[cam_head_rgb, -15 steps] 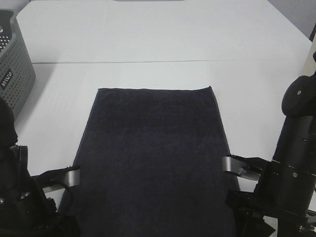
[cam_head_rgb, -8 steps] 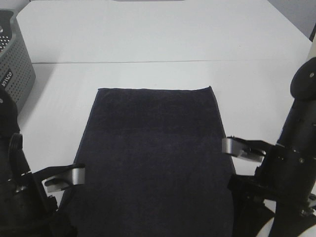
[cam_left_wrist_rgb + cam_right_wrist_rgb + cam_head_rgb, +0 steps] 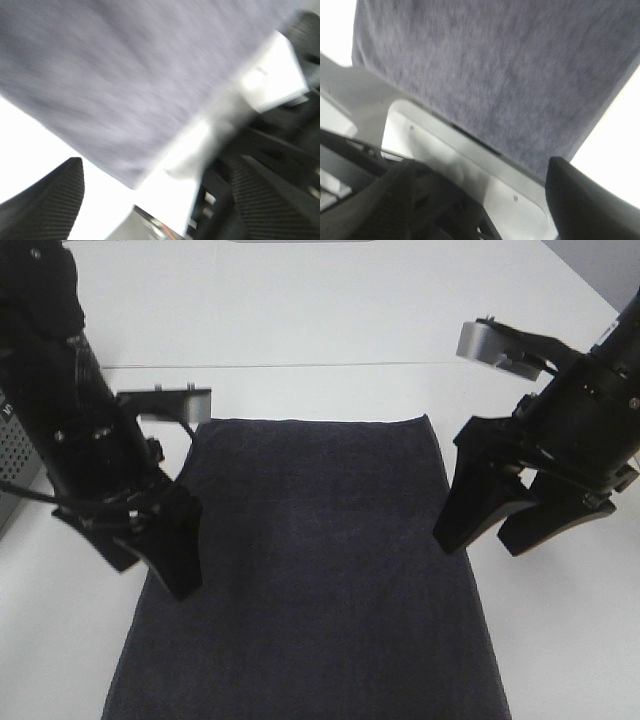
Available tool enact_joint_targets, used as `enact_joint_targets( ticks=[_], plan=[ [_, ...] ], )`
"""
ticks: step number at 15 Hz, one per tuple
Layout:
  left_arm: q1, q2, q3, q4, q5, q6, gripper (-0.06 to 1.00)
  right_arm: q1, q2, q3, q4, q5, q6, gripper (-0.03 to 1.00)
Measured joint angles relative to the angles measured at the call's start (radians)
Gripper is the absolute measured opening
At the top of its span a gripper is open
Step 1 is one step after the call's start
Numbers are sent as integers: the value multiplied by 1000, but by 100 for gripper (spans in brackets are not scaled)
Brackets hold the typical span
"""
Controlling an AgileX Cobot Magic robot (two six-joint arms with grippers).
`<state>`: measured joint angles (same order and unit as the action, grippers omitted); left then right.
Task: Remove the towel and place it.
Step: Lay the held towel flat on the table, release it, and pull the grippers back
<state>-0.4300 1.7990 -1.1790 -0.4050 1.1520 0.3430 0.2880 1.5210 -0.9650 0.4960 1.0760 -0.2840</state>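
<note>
Towel (image 3: 310, 570), dark and spread flat on the white table (image 3: 300, 310), with its long sides running from near to far. The left gripper (image 3: 145, 550) and right gripper (image 3: 510, 520) hang fingers-down over the left and right long edges, roughly level with each other. This arrangement probably suits taking both sides at once, so that the cloth lifts evenly rather than dragging from one corner. In both wrist views each pair of fingers is spread wide and empty, with only towel and table showing beneath. The towel's near edge is cut off by the frame. No fingertip touches the cloth, since both grippers are held clear above it. Both wrist views are blurred. A grey basket (image 3: 12, 455) at far left is mostly hidden behind the left arm.
</note>
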Motion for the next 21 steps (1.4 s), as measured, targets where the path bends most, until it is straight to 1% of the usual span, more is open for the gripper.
enact_joint_targets(
  ticks=[1,2,3,5,6,8,10,11,12,15,17,19,20,21],
  plan=[
    [2,0,-67,88,-23,-44,79,-37,9,-35,-1,-11,37,70],
    [11,2,-123,156,-36,-78,82,-91,29,-88,2,-20,51,70],
    [28,8,-175,189,-37,-107,85,-162,61,-149,20,-18,58,70],
    [94,32,-269,199,-40,-133,86,-275,123,-269,65,20,55,72],
    [134,52,-304,200,-41,-144,86,-299,156,-331,66,42,54,75],
    [201,103,-375,187,-34,-150,86,-305,233,-436,36,65,72,78],
    [258,168,-439,164,-5,-150,86,-305,313,-546,22,77,83,79],
    [283,204,-465,142,1,-150,86,-305,365,-602,10,100,75,79],
    [306,240,-495,108,11,-147,86,-305,415,-657,6,122,61,79],
    [360,361,-589,-44,16,-113,86,-305,545,-787,7,136,52,79],
    [371,433,-647,-118,16,-87,86,-305,629,-854,5,136,50,78],
    [372,508,-698,-140,13,-60,86,-305,715,-921,-1,136,45,78],
    [372,535,-709,-144,-4,-48,86,-305,761,-960,-1,136,44,78],
    [372,558,-709,-147,-43,-37,86,-305,800,-998,-1,136,44,78]
  ],
)
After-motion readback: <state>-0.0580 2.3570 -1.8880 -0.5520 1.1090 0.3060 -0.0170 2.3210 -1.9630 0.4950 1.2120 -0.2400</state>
